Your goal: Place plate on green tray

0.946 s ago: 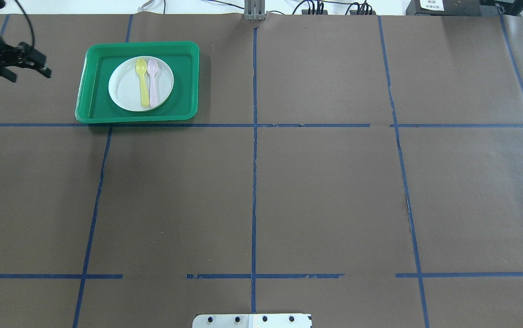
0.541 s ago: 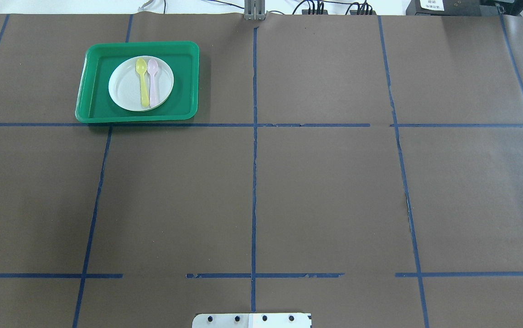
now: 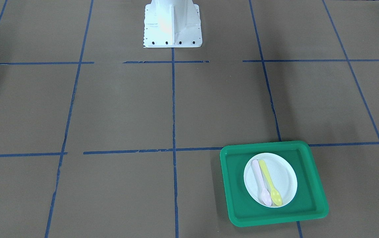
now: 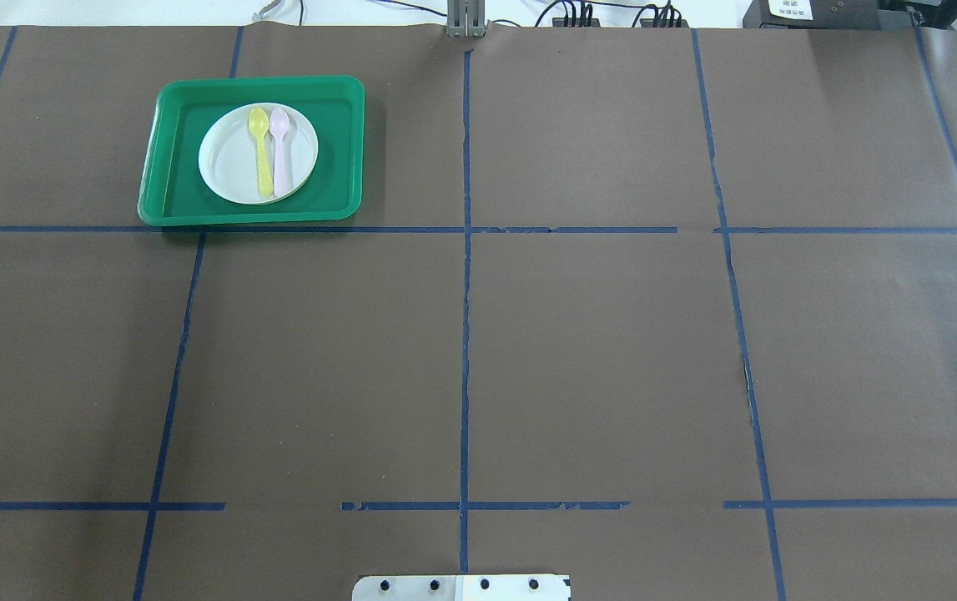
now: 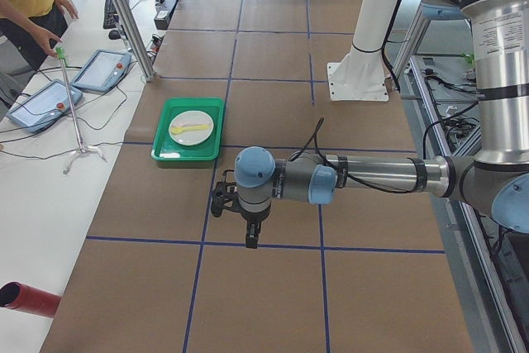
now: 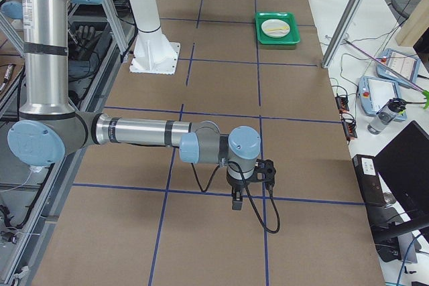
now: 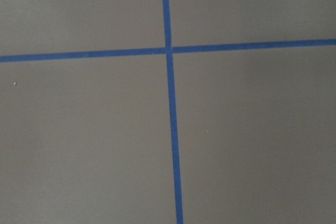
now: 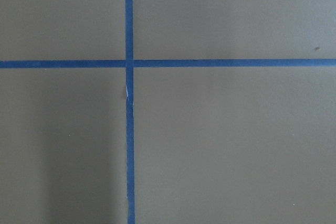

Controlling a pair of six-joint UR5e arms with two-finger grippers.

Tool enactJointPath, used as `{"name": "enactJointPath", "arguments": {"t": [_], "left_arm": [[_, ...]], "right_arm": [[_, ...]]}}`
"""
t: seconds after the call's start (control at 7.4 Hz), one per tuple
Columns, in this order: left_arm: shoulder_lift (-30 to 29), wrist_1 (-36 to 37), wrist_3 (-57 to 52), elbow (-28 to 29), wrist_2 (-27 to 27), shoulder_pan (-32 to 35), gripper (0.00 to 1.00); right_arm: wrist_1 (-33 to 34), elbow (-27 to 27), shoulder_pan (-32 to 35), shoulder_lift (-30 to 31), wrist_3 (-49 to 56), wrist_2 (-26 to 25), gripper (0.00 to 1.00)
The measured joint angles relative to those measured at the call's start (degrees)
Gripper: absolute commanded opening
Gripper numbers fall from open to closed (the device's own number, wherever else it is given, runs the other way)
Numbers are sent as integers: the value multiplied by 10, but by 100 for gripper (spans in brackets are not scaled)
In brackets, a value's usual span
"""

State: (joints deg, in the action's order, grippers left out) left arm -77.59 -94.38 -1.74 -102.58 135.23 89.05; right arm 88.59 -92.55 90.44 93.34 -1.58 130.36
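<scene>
The plate [image 4: 232,159] is sitting flat inside the green tray [image 4: 249,219], roughly in its middle, with green floor showing all round it. It is carrying a yellow spoon [image 4: 260,154] and a pink spoon [image 4: 280,150], lying side by side and touching or nearly so. By my reading the placing is already done, so what you are managing now is the wind-down.

Both arms are hanging out over the counter [image 4: 578,351], well apart from the tray. The left tool [image 5: 216,202] is showing only in the side view from the robot's left, and the right tool [image 6: 269,169] only in the opposite side view. From those I cannot tell whether either one is apart or together. Each wrist camera is looking at nothing but brown paper and a cross of blue tape [image 7: 169,50].

To finish cleanly, you are best keeping both arms away from the tray. If you are thinking of re-seating the plate, I judge it would want a level carry and a grip on bare rim — the spoons are lying loose and would probably slide.

As for writing, the plate, spoons and tray are showing no brand or print. A white label [image 4: 791,7] on a dark box at the far edge is bearing text — too small to read.
</scene>
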Motion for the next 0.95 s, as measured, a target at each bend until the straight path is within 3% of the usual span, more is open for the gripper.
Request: {"name": "enactJointPath", "arguments": {"t": [0.95], "left_arm": [[3,-5,-29,-2,-4,23,100]], "right_arm": [[0,0,0,0,0,0,100]]}}
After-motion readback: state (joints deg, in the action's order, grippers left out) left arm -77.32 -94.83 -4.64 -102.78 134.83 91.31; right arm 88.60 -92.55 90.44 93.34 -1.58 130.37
